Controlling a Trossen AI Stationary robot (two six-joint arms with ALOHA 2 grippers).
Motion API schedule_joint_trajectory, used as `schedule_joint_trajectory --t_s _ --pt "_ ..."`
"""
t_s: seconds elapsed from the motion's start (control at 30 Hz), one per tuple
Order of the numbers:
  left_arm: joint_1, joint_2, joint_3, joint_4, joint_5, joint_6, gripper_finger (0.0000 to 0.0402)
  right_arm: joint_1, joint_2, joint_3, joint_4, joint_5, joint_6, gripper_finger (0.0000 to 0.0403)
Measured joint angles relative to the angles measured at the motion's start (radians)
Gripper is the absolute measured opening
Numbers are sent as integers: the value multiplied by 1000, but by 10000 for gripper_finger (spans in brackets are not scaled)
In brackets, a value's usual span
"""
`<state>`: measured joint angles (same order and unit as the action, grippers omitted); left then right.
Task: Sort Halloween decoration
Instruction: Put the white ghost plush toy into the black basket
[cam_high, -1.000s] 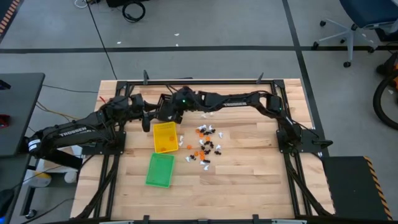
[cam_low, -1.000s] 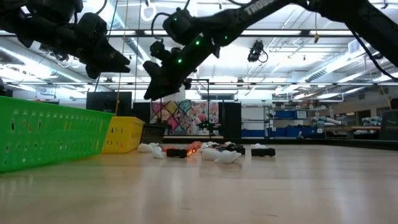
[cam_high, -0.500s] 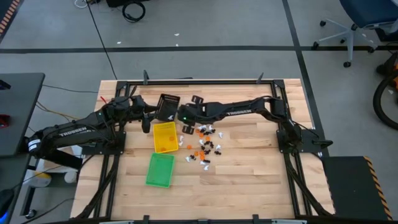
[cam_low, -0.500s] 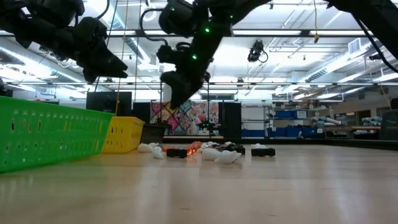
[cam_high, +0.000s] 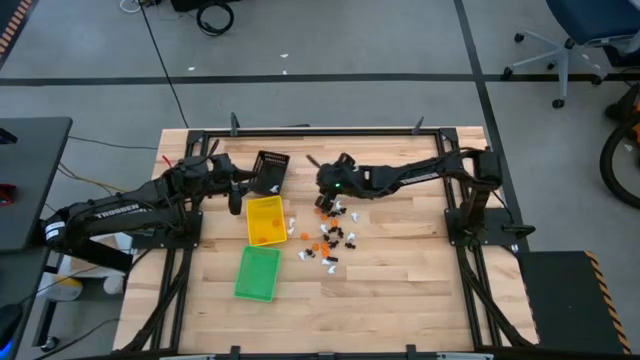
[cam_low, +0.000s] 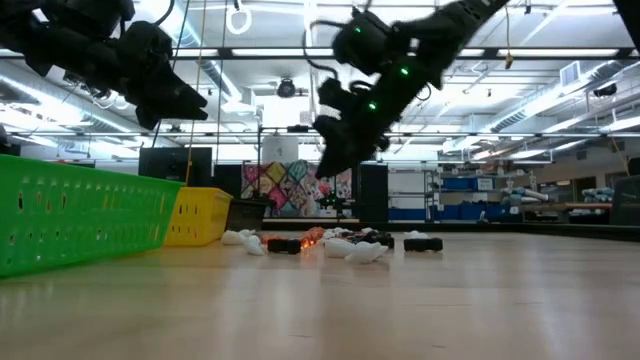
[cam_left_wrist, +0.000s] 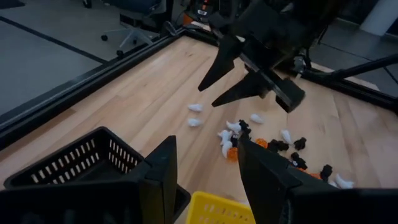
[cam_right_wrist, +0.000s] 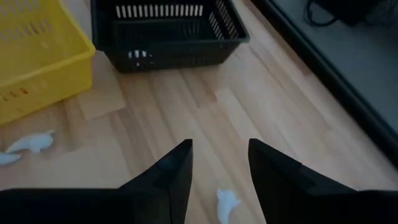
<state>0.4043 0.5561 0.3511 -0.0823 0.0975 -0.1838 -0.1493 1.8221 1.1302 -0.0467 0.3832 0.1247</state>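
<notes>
Right gripper (cam_high: 322, 183) hung over the trinkets (cam_high: 331, 232) scattered mid-desk, jaws apart and empty, about to pick; next it needed to drop onto one. Left gripper (cam_high: 237, 188), jaws apart, waited by the black tray (cam_high: 270, 170).

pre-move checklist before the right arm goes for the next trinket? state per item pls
1. Right gripper open, nothing between its fingers: ok.
2. Right gripper positioned above the pile of trinkets, not touching the table: ok.
3. Left gripper out of the way, hovering open by the black tray: ok.
4. Black tray, yellow tray and green tray all upright and reachable: ok.
5. White trinket lying right ahead of the right gripper's fingers, clear of other pieces: ok.
6. Which trinkets already sit in which tray: white in the black tray, orange in the yellow tray.
</notes>
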Motion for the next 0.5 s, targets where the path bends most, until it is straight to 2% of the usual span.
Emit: schedule_joint_trajectory --t_s 0.27,0.5 --pt "0 0 0 19 0 -10 142 -74 -7 -123 92 -164 27 174" --pt "0 2 0 19 0 -8 142 -97 7 -174 183 -171 23 200"
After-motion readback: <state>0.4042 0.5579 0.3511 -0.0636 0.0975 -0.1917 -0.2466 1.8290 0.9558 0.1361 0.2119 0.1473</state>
